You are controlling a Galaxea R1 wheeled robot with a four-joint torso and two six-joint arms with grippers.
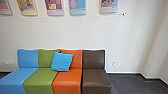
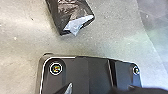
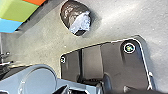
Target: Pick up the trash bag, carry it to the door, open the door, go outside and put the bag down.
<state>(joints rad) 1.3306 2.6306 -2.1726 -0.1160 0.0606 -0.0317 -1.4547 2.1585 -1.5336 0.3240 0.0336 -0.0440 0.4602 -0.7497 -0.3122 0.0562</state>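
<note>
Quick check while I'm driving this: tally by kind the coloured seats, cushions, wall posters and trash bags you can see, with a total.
Seats: 4
Cushion: 1
Posters: 5
Trash bag, taken as the same one in both wrist views: 1
Total: 11
</note>
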